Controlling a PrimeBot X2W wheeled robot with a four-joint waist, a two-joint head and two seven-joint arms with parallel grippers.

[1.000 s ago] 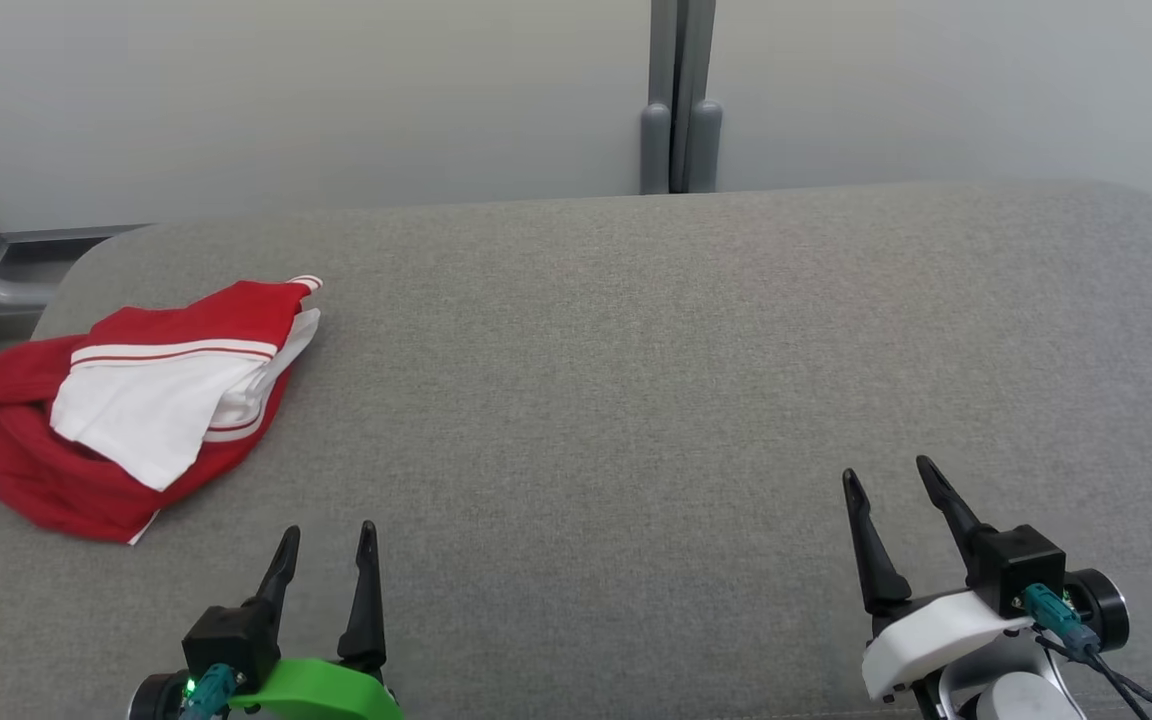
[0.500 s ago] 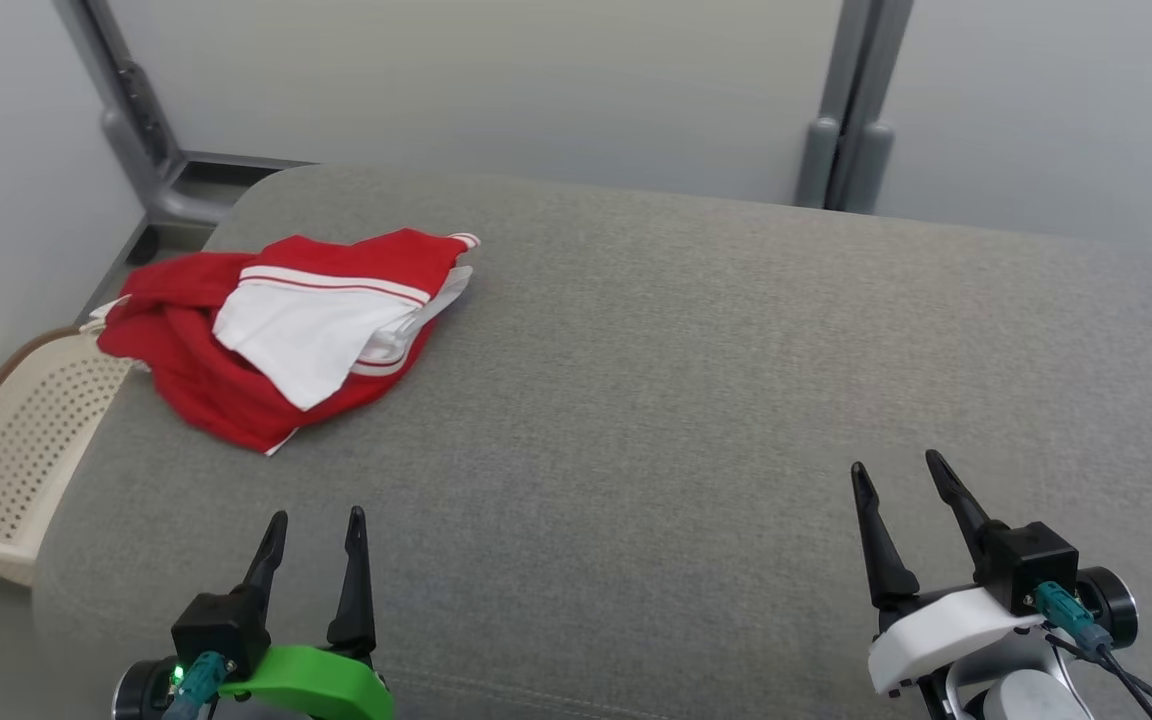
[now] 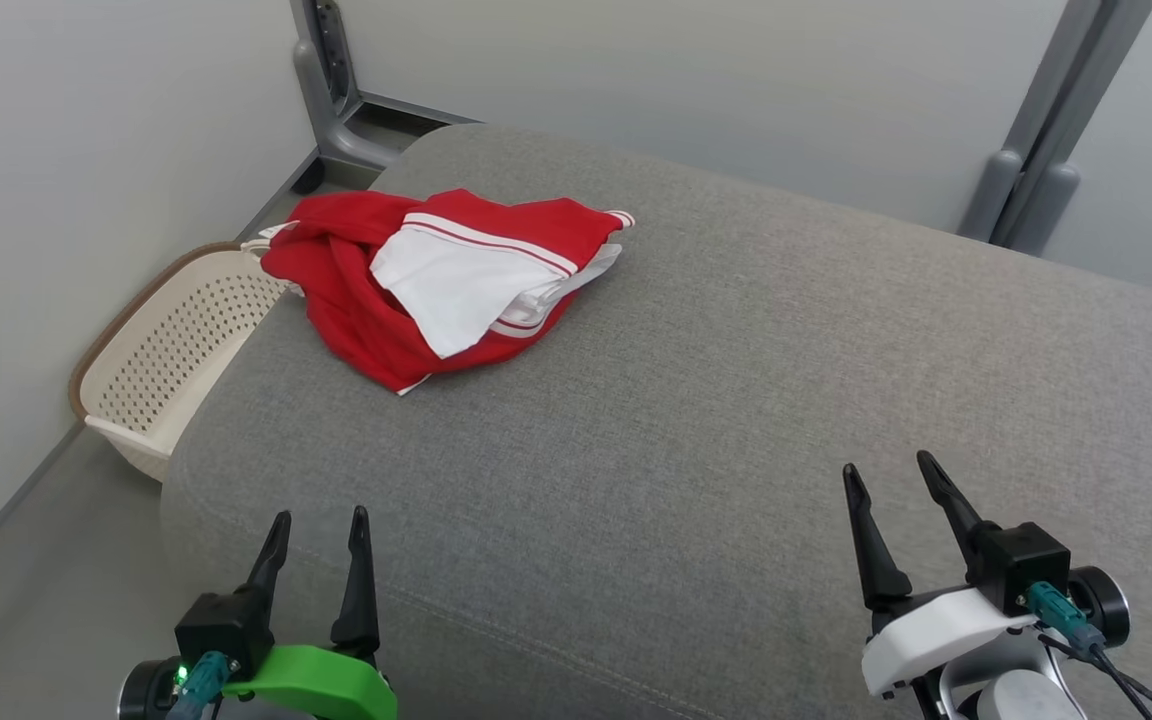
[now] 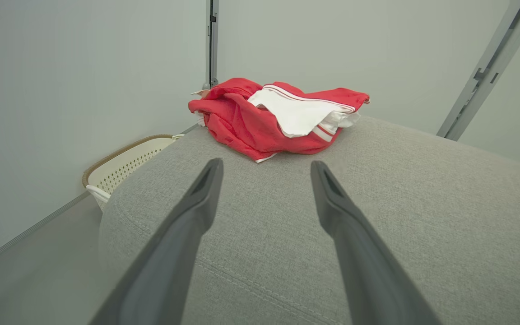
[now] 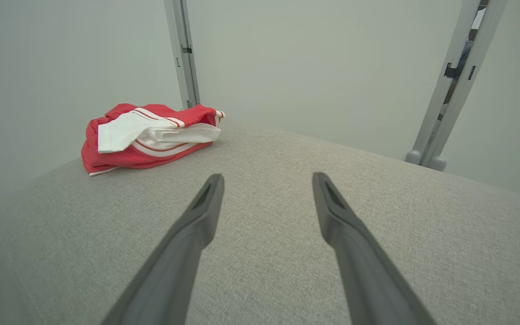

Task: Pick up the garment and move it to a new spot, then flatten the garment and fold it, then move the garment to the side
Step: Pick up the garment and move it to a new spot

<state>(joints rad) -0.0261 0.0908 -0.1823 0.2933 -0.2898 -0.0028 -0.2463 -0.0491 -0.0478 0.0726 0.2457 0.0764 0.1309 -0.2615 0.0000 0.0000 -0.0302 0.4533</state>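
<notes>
A crumpled red and white garment [image 3: 436, 280] lies in a heap near the far left corner of the grey padded surface [image 3: 736, 380]. The left wrist view has the garment [image 4: 278, 117] straight ahead of my fingers, and the right wrist view has the garment [image 5: 147, 135] off to the left. My left gripper [image 3: 321, 520] hovers open at the near left edge, well short of the heap. Over the near right part my right gripper [image 3: 888, 475] stands open. Neither holds anything.
A cream perforated basket [image 3: 161, 350] with a brown rim sits on the floor against the left end of the surface, also in the left wrist view as the basket [image 4: 124, 164]. Grey metal posts [image 3: 1046, 130] stand along the pale back wall.
The camera has swung to the left, so the garment sits nearer the middle and the basket and floor have come into view. The garment itself has not moved. Both grippers stay open.
</notes>
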